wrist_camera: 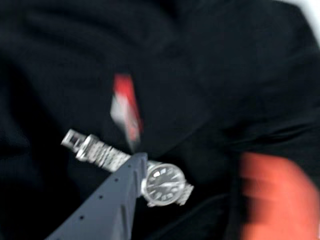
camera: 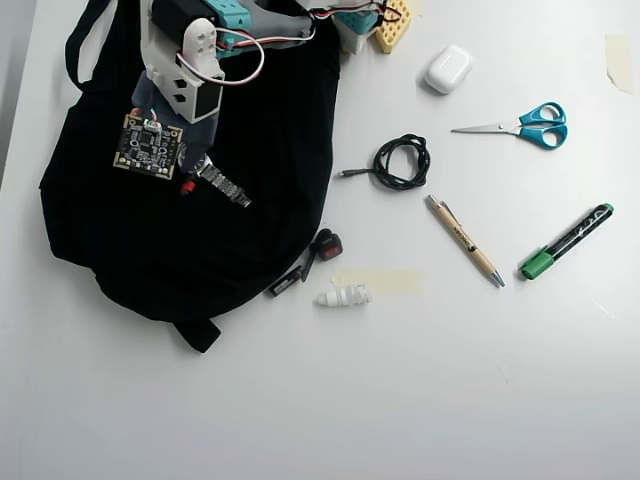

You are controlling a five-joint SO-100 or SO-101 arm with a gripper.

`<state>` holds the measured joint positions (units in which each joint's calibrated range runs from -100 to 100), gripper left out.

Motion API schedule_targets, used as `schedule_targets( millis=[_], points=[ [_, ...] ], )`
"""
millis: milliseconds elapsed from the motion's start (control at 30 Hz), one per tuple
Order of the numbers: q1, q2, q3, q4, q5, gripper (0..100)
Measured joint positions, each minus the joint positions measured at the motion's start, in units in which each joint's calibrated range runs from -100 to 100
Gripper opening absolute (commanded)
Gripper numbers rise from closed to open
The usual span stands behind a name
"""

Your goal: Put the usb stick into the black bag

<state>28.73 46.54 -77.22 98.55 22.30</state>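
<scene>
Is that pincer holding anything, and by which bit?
Apparently nothing: the pincer stands open over the large black fabric bag, and the small red-and-white usb stick is falling towards it, though the view is blurred.

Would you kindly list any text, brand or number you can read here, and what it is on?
None is legible.
Pen: dark print on the barrel, too small to read.
Watch: dial markings blurred.
Green marker: pale marks, unreadable.
Circuit board: no readable print.
</scene>
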Motion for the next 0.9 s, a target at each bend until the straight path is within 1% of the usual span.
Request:
schedule_targets(
  millis=[67, 100, 167, 200, 233, 267, 300, 333, 400, 433, 500, 533, 567, 767, 900],
  points=[
    [-0.5, 0.0, 0.7, 0.0, 0.0, 15],
    [-2.1, -0.5, 0.7, 0.0, 0.0, 10],
    [-6.5, -5.3, 2.6, 0.1, -0.1, 9],
    [-10.4, -9.9, 5.9, 0.2, -1.5, 9],
    [-13.1, -14.2, 10.5, 0.2, -3.3, 9],
    [-15.9, -20.9, 19.9, 0.2, -5.4, 9],
    [-18.5, -25.8, 25.8, 0.2, -6.6, 9],
    [-21.4, -32.9, 33.2, 0.2, -9.1, 9],
    [-25.4, -39.5, 40.0, 0.2, -11.4, 7],
    [-29.4, -45.8, 47.0, 0.2, -14.6, 5],
    [-32.1, -49.9, 51.0, 0.2, -16.6, 2],
    [-33.3, -52.5, 54.2, 0.2, -18.1, 2],
    [-37.1, -57.5, 60.6, 0.2, -20.2, 2],
    [-40.7, -67.4, 76.3, -0.3, -21.5, 2],
    [-39.9, -75.6, 89.8, -5.9, -23.0, 2]
  ],
)
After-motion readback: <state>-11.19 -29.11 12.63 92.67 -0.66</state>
